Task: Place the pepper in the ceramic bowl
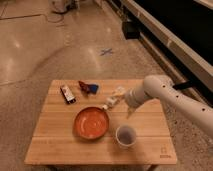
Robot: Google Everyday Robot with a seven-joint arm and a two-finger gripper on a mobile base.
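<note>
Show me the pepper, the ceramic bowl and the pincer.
pepper (83, 85), camera view, its dark-red body.
ceramic bowl (92, 123), camera view, bare orange inside.
pincer (110, 102), camera view, its tip, by the bowl's far right rim.

Ceramic bowl (92, 122) mid-desk (55, 145). Cup (126, 135) just right of it, nearer the front edge. Packet (67, 94) back-left. Pepper (83, 85) behind bowl, square piece (93, 88) against its right. Gripper (111, 101) just beyond bowl's back-right rim.
</note>
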